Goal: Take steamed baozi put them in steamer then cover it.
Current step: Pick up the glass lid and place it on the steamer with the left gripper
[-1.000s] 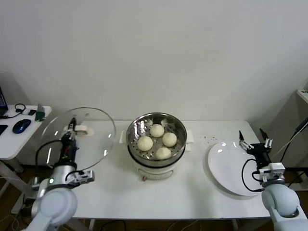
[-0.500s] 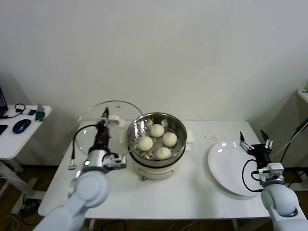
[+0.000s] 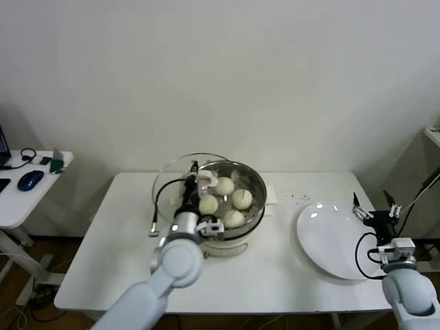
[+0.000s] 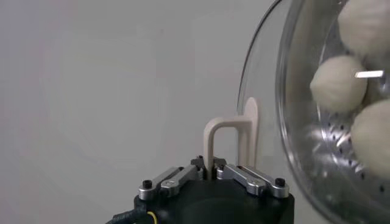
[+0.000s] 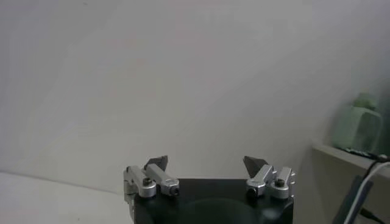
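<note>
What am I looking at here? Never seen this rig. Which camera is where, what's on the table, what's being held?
A two-armed robot. The wide picture comes from its head, looking down at a white table; the other two come from cameras on its wrists. On the table stand a steel steamer with four baozi inside, and a bare white plate. The left hand is shut on the white handle of the glass cover, held tilted at the steamer's left rim, not yet seated. The right hand waits open beside the plate, holding nothing.

Behind your white worktable point(image 3: 103, 227) stands a plain off-white wall point(image 3: 220, 75), with a white side desk point(image 3: 20, 199) at left and what may be a shelf point(image 3: 432, 134) at right.
</note>
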